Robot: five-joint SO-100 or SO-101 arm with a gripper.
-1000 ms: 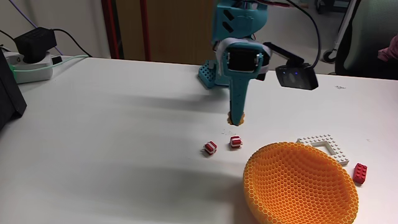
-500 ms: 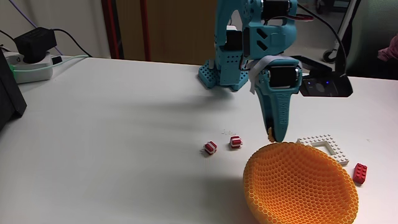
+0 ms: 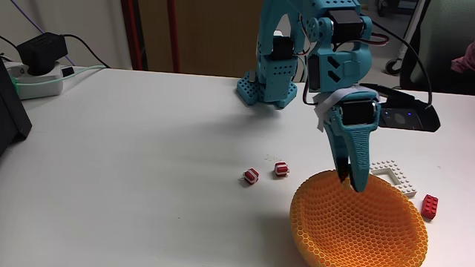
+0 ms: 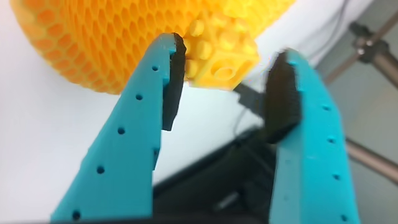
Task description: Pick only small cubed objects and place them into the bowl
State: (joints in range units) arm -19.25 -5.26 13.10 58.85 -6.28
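Release of the orange-yellow cube point(image 4: 219, 57) over the bowl point(image 3: 371, 230).
The gripper point(image 3: 349, 180), jaws parted, hangs above the bowl's far rim; the cube touches only one finger point(image 4: 171, 81). It may cling there, or drop outside. Two striped cubes point(image 3: 251, 176) point(image 3: 281, 169) lie on the table point(image 3: 133, 163).

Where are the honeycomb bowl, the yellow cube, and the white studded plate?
honeycomb bowl point(image 3: 326, 241), fixed view, on its front outer wall.
yellow cube point(image 4: 225, 61), wrist view, on its facing side.
white studded plate point(image 3: 397, 176), fixed view, on its right arm.
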